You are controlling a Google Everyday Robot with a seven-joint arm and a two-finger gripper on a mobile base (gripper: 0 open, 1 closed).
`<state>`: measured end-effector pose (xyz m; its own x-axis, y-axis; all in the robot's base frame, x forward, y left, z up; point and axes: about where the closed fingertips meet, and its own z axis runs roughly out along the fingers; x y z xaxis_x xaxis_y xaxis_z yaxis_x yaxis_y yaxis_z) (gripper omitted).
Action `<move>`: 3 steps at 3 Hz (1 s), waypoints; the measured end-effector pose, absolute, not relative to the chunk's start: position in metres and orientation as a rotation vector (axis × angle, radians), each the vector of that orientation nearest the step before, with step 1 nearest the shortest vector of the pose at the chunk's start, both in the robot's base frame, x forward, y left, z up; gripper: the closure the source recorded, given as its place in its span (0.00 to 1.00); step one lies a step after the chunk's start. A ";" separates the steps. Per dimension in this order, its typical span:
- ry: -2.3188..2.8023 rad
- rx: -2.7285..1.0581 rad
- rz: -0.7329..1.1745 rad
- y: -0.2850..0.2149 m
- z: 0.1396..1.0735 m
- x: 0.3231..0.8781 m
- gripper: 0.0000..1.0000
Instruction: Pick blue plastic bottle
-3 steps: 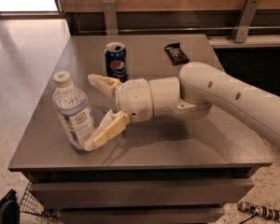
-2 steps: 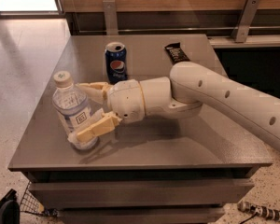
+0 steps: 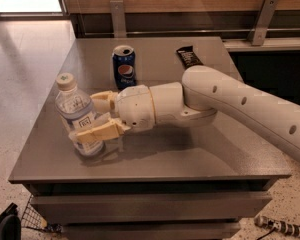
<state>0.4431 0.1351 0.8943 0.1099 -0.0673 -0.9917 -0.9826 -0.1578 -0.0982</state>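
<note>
Advanced leftward, hand (image 3: 86, 118) now closing around upright blue plastic bottle (image 3: 73, 104) between fingers.

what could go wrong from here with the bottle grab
The hand is closing around the bottle on its lower half, far below its cap, so it may tip or slip on lifting. The bottle stands near the left edge of the table, so a slip might send it off.
</note>
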 end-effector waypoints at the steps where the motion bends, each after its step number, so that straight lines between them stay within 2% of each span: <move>1: 1.104 -1.432 1.207 0.138 0.895 0.441 0.99; 3: 1.093 -1.450 1.187 0.135 0.916 0.442 1.00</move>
